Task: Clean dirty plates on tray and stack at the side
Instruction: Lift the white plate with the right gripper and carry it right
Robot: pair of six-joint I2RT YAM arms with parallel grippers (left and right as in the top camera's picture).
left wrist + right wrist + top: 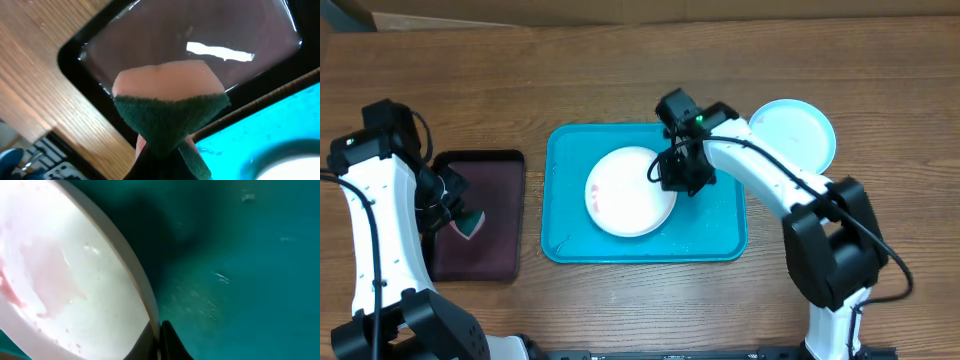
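So the whole thing hinges on the white plate [630, 191] and which arm has what. The plate sits in the middle of the teal tray [565, 240], and the right gripper [678, 172] is right at its right-hand rim, closed down on that edge. In the right wrist view the fingers meet at the bottom of the frame with the plate's rim [142, 300] running straight into them, so it looks clamped on the edge rather than just resting beside it. The pinkish smears on the plate [15, 297] are toward the side away from that grip.

The left gripper [458, 215] is well off to the left, hanging over the small dark tray [485, 170], pinched shut on a sponge [167, 100] with the green scrubby side facing down and the pink side behind. So the plate lies to the right of the sponge, across the strip of counter [533, 150] between the two trays. The left arm is the one that has to travel; the right is already there as the anchor.

A light blue plate [795, 130] is sitting off the tray at the upper right on the counter, looks clean-ish from above, probably the start of the stack.
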